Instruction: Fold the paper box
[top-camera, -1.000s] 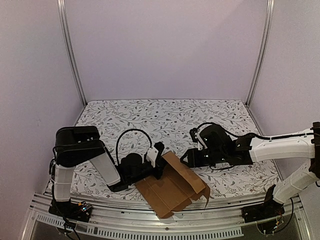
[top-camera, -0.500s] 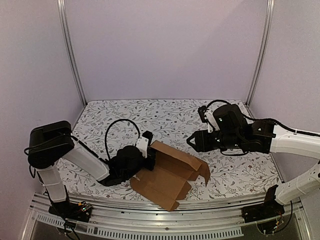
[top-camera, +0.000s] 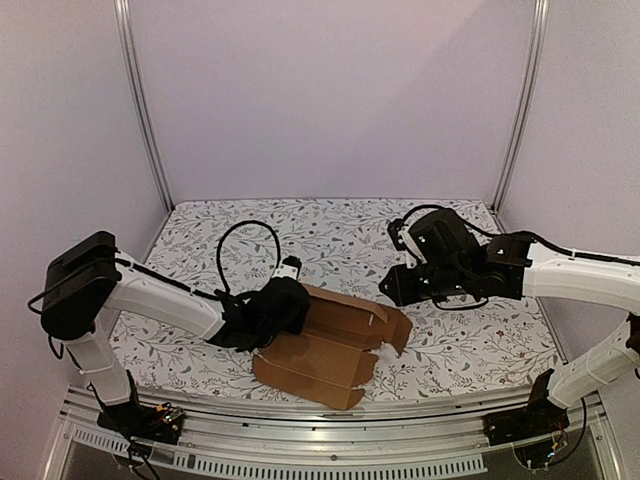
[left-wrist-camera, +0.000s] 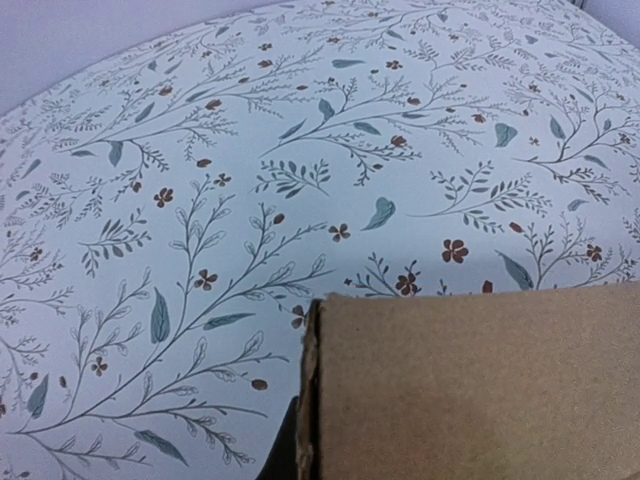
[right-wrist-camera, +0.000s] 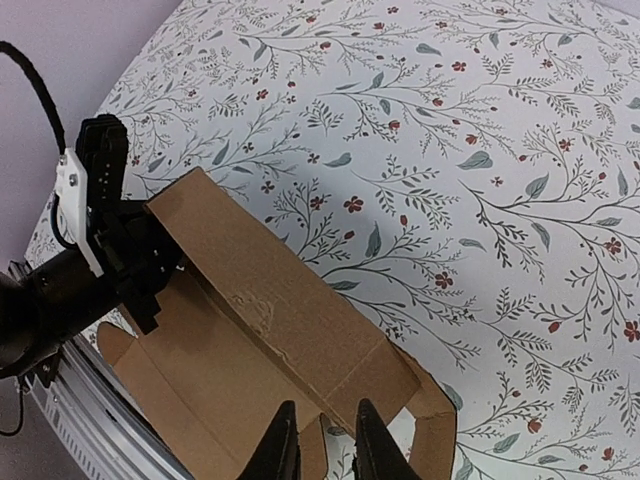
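Note:
The paper box (top-camera: 325, 350) is a brown cardboard sheet lying half unfolded near the table's front edge, with one long panel (right-wrist-camera: 270, 290) raised along a crease and a loose flap (top-camera: 398, 330) at its right end. My left gripper (top-camera: 298, 306) is shut on the left end of that raised panel (left-wrist-camera: 480, 390), which fills the lower right of the left wrist view and hides the jaws. My right gripper (right-wrist-camera: 326, 408) hovers over the box's right end (right-wrist-camera: 420, 385), its fingers (right-wrist-camera: 285, 440) a narrow gap apart with nothing between them. In the top view it (top-camera: 395, 287) hangs just beyond the flap.
A floral cloth (top-camera: 330, 235) covers the table. A metal rail (top-camera: 330, 440) runs along the front edge close under the box. Upright frame posts (top-camera: 145, 110) stand at the back corners. The left arm's cable (top-camera: 240, 250) loops up behind its wrist.
The left gripper has pulled the box leftward and turned it more nearly in line with the table's front edge. The right gripper has backed off from the box's right end, and its jaws have narrowed.

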